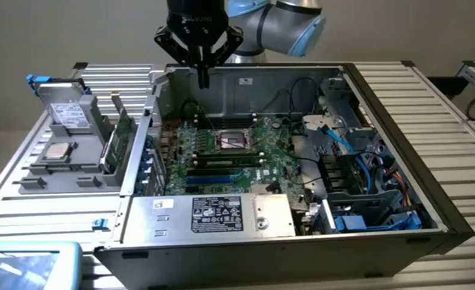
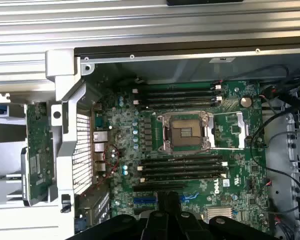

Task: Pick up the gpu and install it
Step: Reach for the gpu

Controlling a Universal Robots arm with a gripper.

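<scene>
Exterior view: the pincer point(image 1: 203, 80) hung over the far rim of the open case point(image 1: 246, 90), its fingers pressed together and gripping nothing. It pointed straight down, well above the motherboard point(image 1: 229, 151).

The gpu point(image 1: 123, 142) was outside the case, to the exterior view's left. It stood on its long edge in a slot of a grey rack point(image 1: 60, 175) on the slatted table point(image 1: 431, 109). The rack probably held it upright so that its top edge stayed free for a grasp from above. Its long axis ran roughly parallel to the near case wall, from the camera's side toward the far side. The green face looked turned toward the case, though I could not be sure of that. A hard drive point(image 1: 70, 115) sat in the same rack, farther left, apart from the card.

From the wrist, the gpu point(image 2: 38, 150) showed as a narrow green strip beside the case's perforated rear panel point(image 2: 85, 150). The pincer point(image 2: 167, 200) pointed down over the motherboard point(image 2: 190, 135). The case lay on its side with the board facing up, likely so that a card could be lowered straight into a slot.
</scene>
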